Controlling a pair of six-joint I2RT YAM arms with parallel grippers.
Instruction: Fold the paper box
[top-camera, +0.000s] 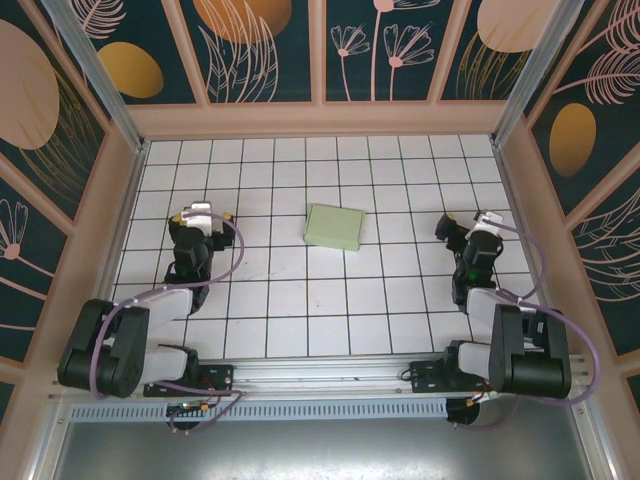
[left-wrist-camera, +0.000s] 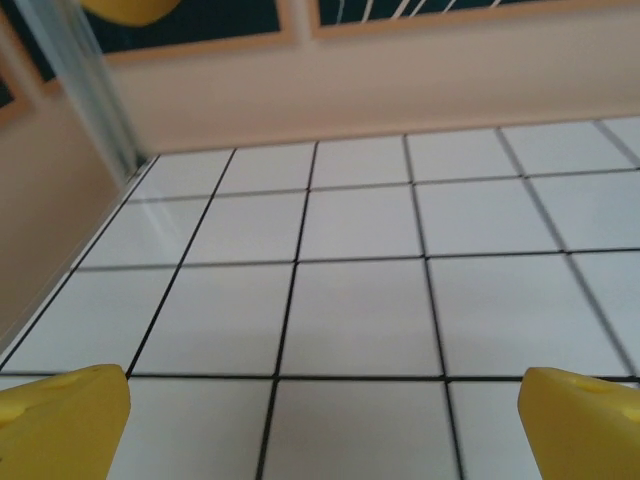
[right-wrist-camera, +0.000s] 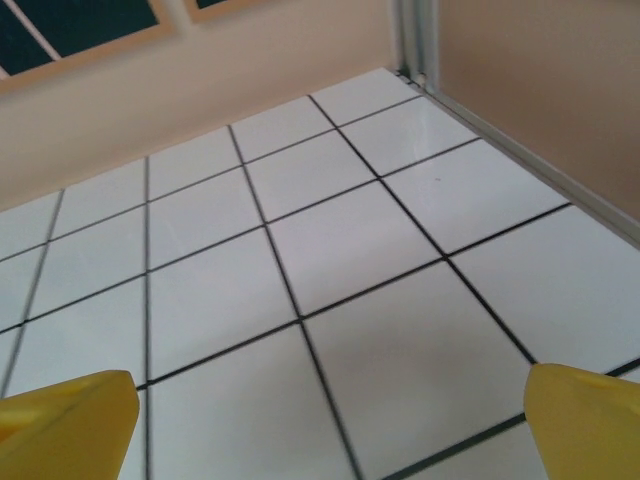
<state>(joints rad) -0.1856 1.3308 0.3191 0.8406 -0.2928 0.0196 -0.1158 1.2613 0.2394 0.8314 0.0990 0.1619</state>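
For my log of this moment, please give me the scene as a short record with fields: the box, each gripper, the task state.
paper box: pale green, flat closed rectangle, lying on the tiled table between the arms, nothing touching it
left gripper: open, empty, left of the box, apart from it
right gripper: open, empty, right of the box, apart from it
task state: box looks already folded

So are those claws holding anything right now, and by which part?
Nothing is held. The left claw and right claw stand open and empty; the paper box lies on the table between them.
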